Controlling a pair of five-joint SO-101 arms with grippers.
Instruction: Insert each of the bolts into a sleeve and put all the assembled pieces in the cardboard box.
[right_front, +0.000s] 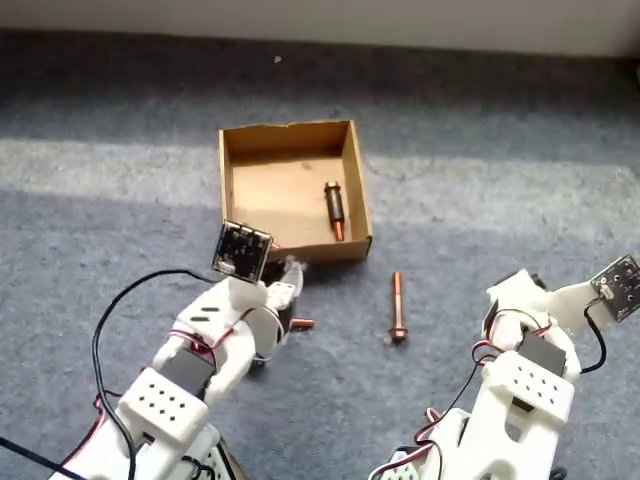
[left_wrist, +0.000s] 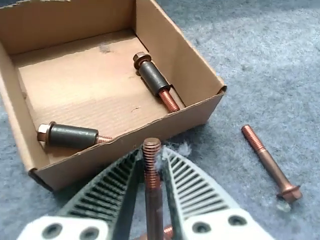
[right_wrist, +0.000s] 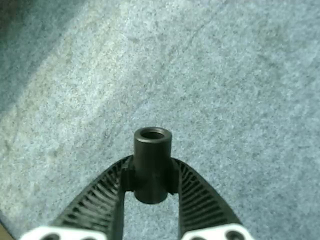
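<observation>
**Bolt (left_wrist: 152, 195) in the left pincer (left_wrist: 152, 151), sleeve (right_wrist: 152, 160) in the right pincer (right_wrist: 151, 162)**

The bolt is copper-coloured, and its threaded end sticks out past the fingertips towards the cardboard box (left_wrist: 165, 47). The left pincer is closed tight on its shank and sits low, just outside the box's near wall. The sleeve is a short, dark metal tube with a round bore open at the end facing away from the wrist. The right pincer is clamped on its sides and holds it above the grey, carpet-like worktop (right_front: 500, 200), well apart from the box.

The box is shallow, open-topped and brown, and two finished pieces lie flat on its floor. The first assembled piece (left_wrist: 154, 80) lies beside one side wall, with the hex head at one end of its dark sleeve and bare thread at the other, towards the near wall. The second assembled piece (left_wrist: 70, 136) lies along the near wall at the other corner. A loose bolt (left_wrist: 269, 161) rests on the worktop near the box, outside its near wall, with its flanged head pointing away from the box.
</observation>
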